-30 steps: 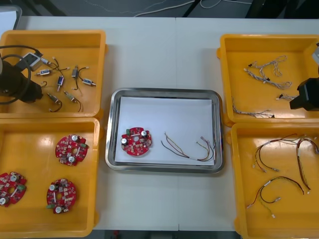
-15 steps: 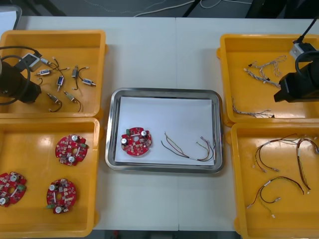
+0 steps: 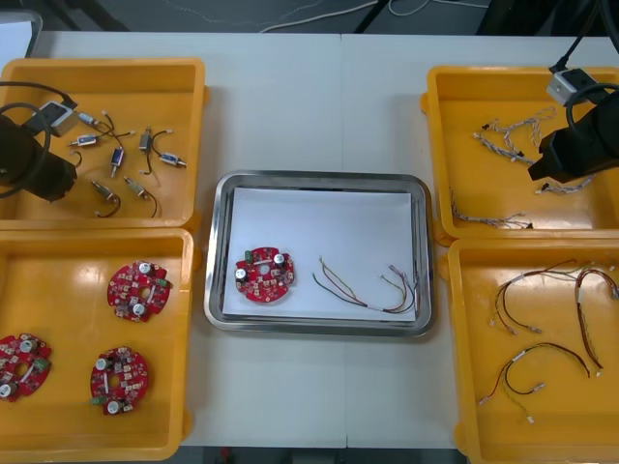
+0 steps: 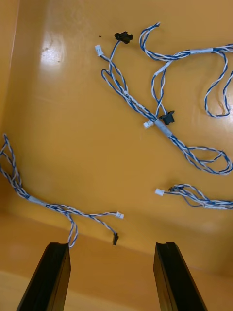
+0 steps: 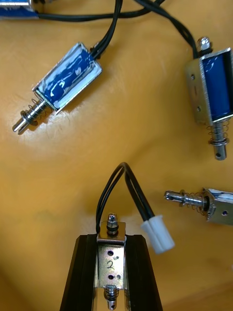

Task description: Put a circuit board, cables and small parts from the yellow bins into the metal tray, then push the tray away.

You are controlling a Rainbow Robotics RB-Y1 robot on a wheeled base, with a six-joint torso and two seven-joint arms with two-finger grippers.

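Left end effector [image 5: 111, 240]: closed on a small metal part [image 5: 111, 257], over the far left bin [image 3: 174, 106]. The part's black wire [image 5: 109, 194] with a white plug [image 5: 158, 238] curves out beyond the fingers.
Advice for the left: I would raise it straight up, so that the wire does not catch the other small metal parts [image 3: 116, 159] lying near. Then carry it to the metal tray [image 3: 319, 178].
Right end effector [image 4: 110, 248]: fingers apart with nothing between them, above the far right bin [image 3: 464, 116].
Advice for the right: come down on one blue and white cable [image 4: 53, 207], the one nearest the fingers, which lies apart from the crossed ones.
Metal tray: one circuit board [image 3: 264, 275] and a red and yellow cable [image 3: 368, 288] lie on the white inside, near each other.
Near left bin [image 3: 68, 280]: three circuit boards [image 3: 138, 289].
Near right bin [image 3: 580, 425]: more cables [image 3: 546, 353].
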